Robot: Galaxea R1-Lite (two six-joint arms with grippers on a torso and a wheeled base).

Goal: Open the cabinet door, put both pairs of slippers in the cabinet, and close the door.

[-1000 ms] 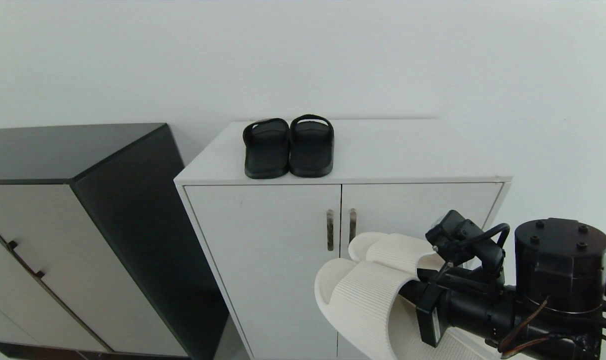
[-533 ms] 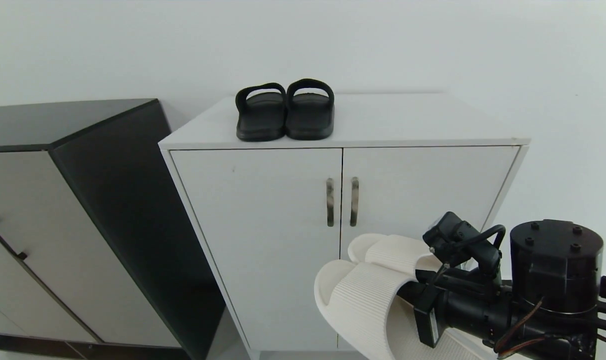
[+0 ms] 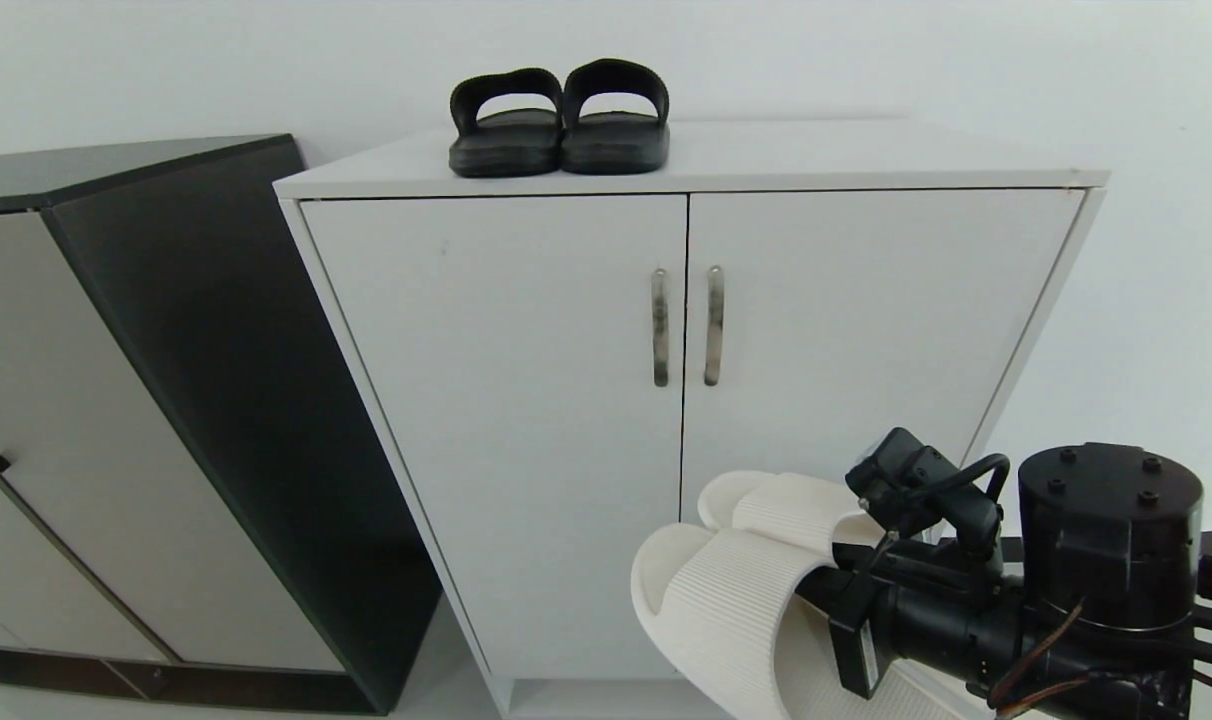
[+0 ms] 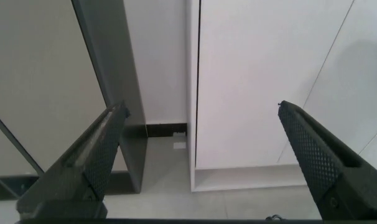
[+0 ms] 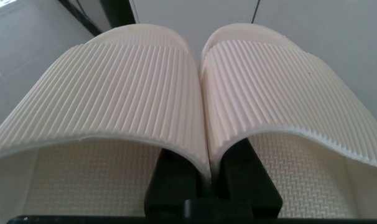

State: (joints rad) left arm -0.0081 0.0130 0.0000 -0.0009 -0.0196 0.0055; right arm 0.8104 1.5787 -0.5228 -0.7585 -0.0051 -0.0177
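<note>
The white cabinet stands in front of me with both doors shut; their two metal handles meet at the middle. A pair of black slippers sits on its top, left of centre. Low in front of the right door my right gripper is shut on the adjoining inner straps of a pair of ribbed white slippers, held side by side. My left gripper is open and holds nothing, low down, facing the cabinet's lower left corner.
A dark cabinet with a light front stands close to the left of the white one, with a narrow gap of floor between them. A plain white wall rises behind both.
The head camera has lowered, so the cabinet and black slippers sit higher in the picture and more of the doors shows. The right gripper still holds the white slippers in the same place.
</note>
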